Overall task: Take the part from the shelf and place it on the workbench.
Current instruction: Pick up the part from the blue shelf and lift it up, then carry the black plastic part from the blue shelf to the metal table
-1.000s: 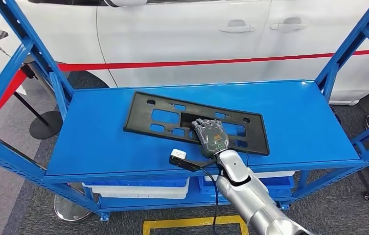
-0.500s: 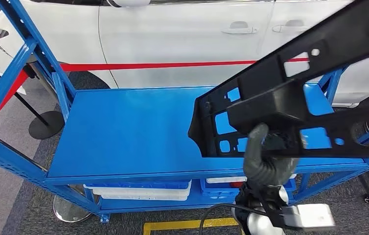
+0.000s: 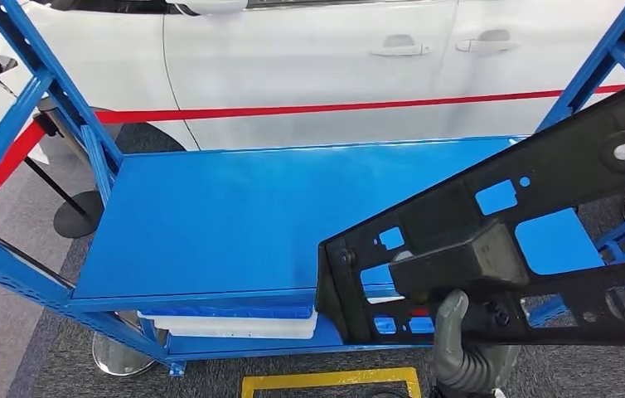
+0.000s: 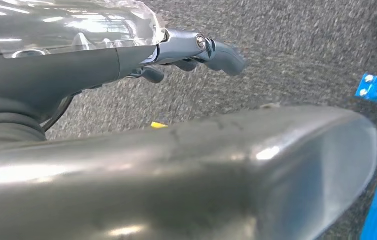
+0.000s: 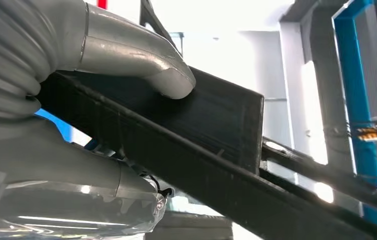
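In the lower right of the head view the right hand [image 3: 461,352] grips a black plastic panel [image 3: 500,249] from beneath, holding it up off the blue shelf [image 3: 234,215] so that it slants from the bottom centre of the frame up to the right edge. The panel is a long flat piece with several rectangular cut-outs and round holes, and it hangs close to the camera, covering the right end of the shelf top. In the right wrist view the same hand [image 5: 66,75] is clamped on the panel [image 5: 211,120], its grey thumb [image 5: 141,60] pressed flat on the panel's raised black block. The left hand [image 4: 186,55] shows in the left wrist view above grey carpet, with its fingers curled in and nothing in them. Under the shelf top sit white bins [image 3: 234,323]. A white car [image 3: 309,66] behind a red barrier belt fills the upper part of the head view, and yellow floor tape [image 3: 330,380] lies at the bottom centre.
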